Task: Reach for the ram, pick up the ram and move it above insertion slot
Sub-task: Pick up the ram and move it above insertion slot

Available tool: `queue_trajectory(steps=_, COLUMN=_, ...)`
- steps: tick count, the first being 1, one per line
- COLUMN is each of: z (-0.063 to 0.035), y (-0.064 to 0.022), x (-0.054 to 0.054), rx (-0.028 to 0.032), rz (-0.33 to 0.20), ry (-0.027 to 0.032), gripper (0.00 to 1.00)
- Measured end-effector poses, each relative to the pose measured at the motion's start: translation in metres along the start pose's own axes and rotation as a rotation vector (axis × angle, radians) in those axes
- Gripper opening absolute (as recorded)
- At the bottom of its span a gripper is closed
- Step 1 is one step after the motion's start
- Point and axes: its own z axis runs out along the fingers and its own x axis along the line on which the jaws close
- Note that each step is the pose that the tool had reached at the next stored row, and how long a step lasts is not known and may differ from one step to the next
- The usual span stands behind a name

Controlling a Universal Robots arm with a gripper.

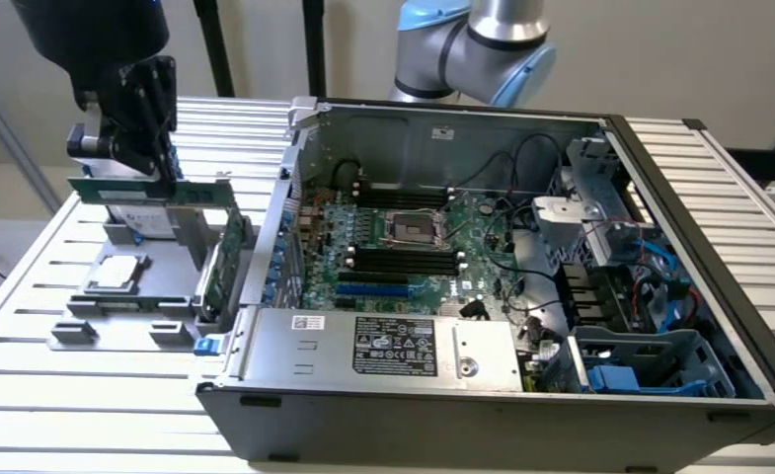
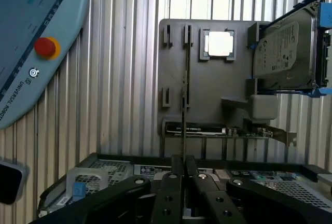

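1. The gripper point(image 1: 134, 163) is seen at the exterior view's left, above the grey tray point(image 1: 78, 336) that sits beside the PC case point(image 1: 493, 415).
2. The ram point(image 1: 150, 191) is held at its upper edge, lifted clear of the tray; it hangs level, long side horizontal, approx. over the tray's far end.
3. In the wrist view the ram point(image 2: 183, 105) is seen edge-on as a thin dark line running out from between the fingers point(image 2: 171, 193), which are pinched nearly together on it. The grip is prob. taken on the broad faces so the contact edge stays free.
4. The CPU point(image 1: 115, 272) is left in its tray pocket; a green card point(image 1: 233, 259) stands upright at the tray's case-side edge, and an HDD point(image 2: 285, 47) is parked on edge in the tray's grey holders.
5. The ram slots point(image 1: 405, 262) on the mobo are well apart from the ram, towards the exterior view's right; the ram isn't over them yet.
6. A teach pendant point(image 2: 31, 37) is seen lying on the slatted table point(image 2: 124, 79).
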Motion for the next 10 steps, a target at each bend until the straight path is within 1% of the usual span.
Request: queue_trajectory(steps=10, z=-0.0046, y=-0.0355, x=-0.002, rx=0.0006, rz=-0.001, ry=-0.0198, gripper=0.13)
